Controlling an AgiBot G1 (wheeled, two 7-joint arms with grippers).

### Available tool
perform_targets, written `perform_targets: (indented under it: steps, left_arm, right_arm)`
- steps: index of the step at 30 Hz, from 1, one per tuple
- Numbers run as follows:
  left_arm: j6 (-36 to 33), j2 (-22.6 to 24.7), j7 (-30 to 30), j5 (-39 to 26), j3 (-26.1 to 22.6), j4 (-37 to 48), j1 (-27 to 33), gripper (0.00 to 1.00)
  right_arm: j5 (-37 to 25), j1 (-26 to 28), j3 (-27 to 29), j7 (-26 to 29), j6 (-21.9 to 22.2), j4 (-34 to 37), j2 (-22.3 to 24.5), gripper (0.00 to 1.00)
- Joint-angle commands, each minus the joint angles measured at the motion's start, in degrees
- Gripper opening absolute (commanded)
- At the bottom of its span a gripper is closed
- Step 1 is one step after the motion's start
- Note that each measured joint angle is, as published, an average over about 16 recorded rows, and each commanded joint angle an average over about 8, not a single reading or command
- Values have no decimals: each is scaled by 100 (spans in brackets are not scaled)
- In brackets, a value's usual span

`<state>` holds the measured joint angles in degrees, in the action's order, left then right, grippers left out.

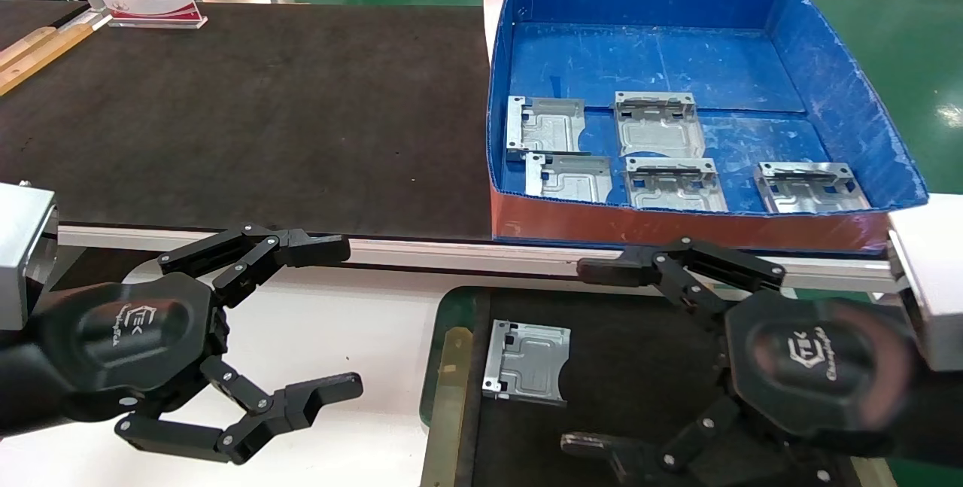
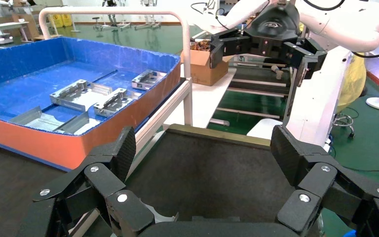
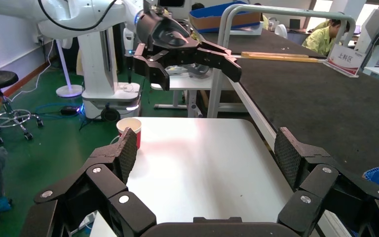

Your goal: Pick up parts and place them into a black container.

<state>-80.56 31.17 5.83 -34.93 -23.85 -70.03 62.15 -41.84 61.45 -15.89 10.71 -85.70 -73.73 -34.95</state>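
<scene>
Grippers both spread, empty: my left gripper (image 1: pixel 342 321) over white table (image 1: pixel 331 336), my right gripper (image 1: pixel 594 355) above black felt-bottomed tray (image 1: pixel 639 351) holding one silver-grey stamped metal plate (image 1: pixel 527 361). Five plates (image 1: pixel 672 182) wait in blue corrugated box (image 1: pixel 850 80). Best: reach right, descend square, pinch folded rim.

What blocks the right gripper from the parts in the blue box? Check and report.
Only the box's red front wall stands between the right gripper and the five parts. It is low and the box is open on top, so reaching over it looks clear. Both grippers are open and empty; the left gripper hangs over the white table.
</scene>
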Motion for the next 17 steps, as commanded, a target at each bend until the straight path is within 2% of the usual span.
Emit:
perform_targets:
  steps: [1, 17]
  left_arm:
    - [0, 0, 0, 0, 0, 0, 0, 100]
    - [1, 0, 0, 0, 0, 1, -1, 100]
  right_arm:
    - [5, -45, 52, 57, 8, -75, 27, 100]
    - [7, -15, 17, 21, 12, -21, 9, 100]
